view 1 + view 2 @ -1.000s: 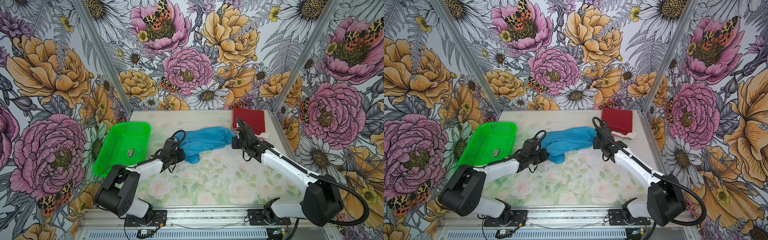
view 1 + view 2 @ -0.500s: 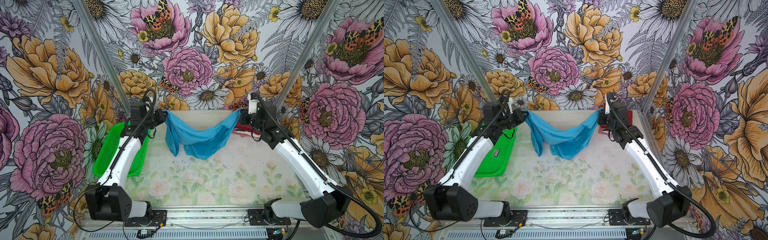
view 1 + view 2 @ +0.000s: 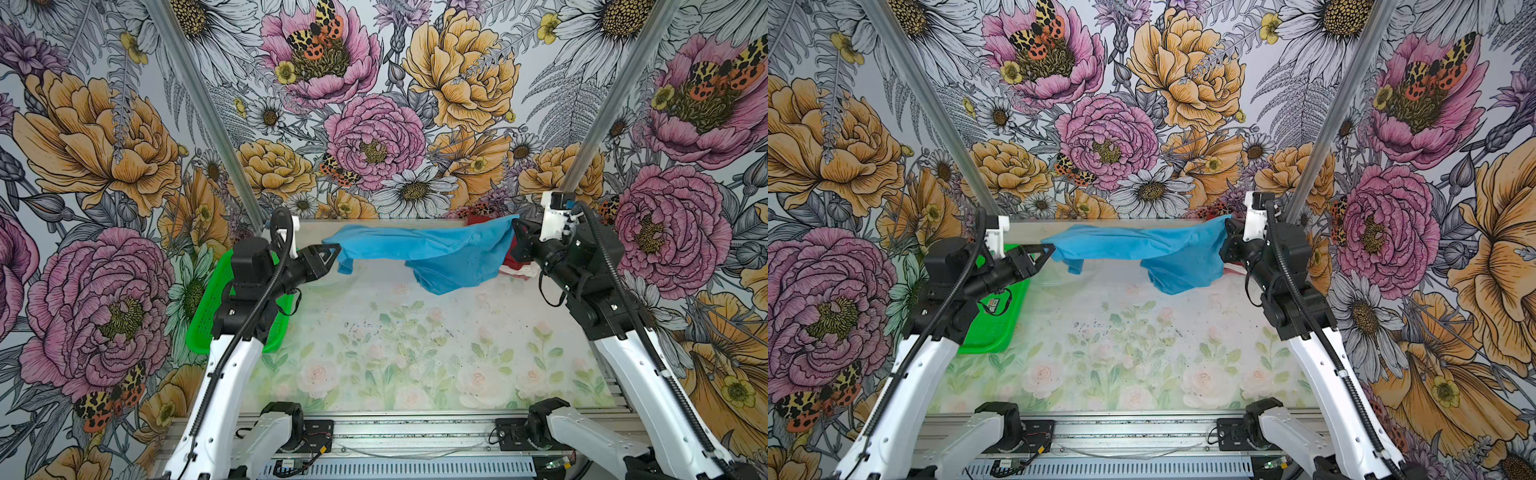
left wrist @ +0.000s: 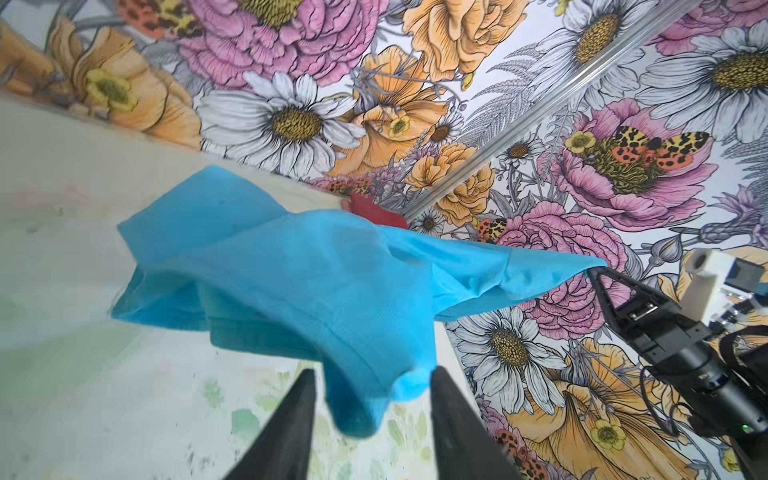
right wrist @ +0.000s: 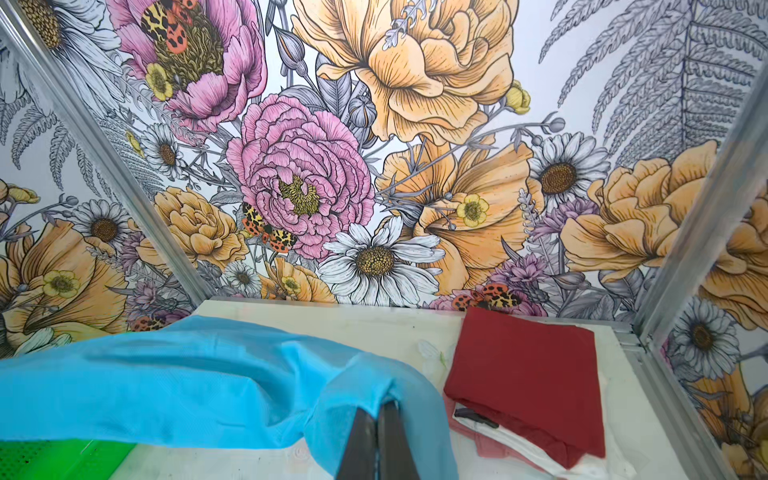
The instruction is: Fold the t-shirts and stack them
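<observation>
Right fingers [image 5: 362, 446] on crumpled sky-blue shirt [image 3: 436, 249]

- The table [image 3: 415, 332] is flat and pale. It has soft pink roses and green leaves printed on it.
- Little dark specks [image 3: 395, 328] dot the middle of the table.
- The far strip of the table, by the back wall, is plain cream.
- A green basket [image 3: 992, 328] sits on the left side of the table.
- A pile of folded shirts lies in the far right corner.
- The dark red shirt [image 5: 528, 374] is on top. A white shirt [image 5: 511, 440] and a pinkish shirt [image 5: 482, 449] peek out under it.
</observation>
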